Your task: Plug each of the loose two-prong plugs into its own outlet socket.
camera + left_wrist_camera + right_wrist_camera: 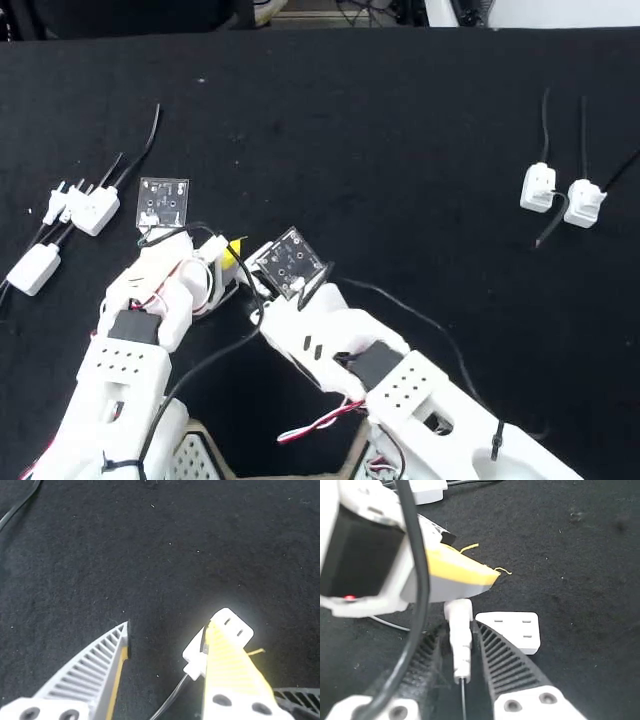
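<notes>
Right pincer was noted clamped on a white two-prong plug. The plug was held just beside a white outlet socket, which lay on the black counter with its slots showing. The prongs could not be made out (the plug's front end ran under the left arm's yellow finger).

Left pincer was recorded with jaws wide apart and nothing between them, the same socket lying just beside its yellow finger. This pairing was judged not yet made.

Farther out, a cluster of white connectors and a single connector were logged at the left, and two more at the far right. All were well apart from both arms. Whether any of these was already mated could not be told. Most of the task was judged outstanding.
</notes>
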`<state>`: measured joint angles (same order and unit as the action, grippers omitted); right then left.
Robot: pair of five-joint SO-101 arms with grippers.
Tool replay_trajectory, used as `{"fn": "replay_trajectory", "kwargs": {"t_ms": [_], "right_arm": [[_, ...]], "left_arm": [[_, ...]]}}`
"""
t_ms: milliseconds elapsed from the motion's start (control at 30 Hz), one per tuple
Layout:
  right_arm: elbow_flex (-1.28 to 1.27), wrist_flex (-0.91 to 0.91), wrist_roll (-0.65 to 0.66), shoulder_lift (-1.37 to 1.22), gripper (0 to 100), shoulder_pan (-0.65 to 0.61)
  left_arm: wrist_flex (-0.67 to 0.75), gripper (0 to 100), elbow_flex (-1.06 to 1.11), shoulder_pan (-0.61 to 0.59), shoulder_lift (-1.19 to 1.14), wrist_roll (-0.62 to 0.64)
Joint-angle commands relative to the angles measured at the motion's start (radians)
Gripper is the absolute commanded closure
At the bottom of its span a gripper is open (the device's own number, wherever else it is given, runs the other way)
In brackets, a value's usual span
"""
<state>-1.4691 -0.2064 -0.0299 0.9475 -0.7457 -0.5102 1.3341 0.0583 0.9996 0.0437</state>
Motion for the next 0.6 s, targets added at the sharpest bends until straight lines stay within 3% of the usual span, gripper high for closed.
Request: {"fn": "replay_trajectory", "kwargs": {"t_ms": [0, 567], "right_arm": [[0.021, 0.034, -0.072, 0.042, 98.8, 0.021], [0.015, 0.071, -0.083, 0.045, 98.8, 0.023]], "left_arm": [[0.009, 76, -0.005, 0.018, 0.009, 0.009], [0.011, 76, 0.005, 0.019, 0.009, 0.012]]}}
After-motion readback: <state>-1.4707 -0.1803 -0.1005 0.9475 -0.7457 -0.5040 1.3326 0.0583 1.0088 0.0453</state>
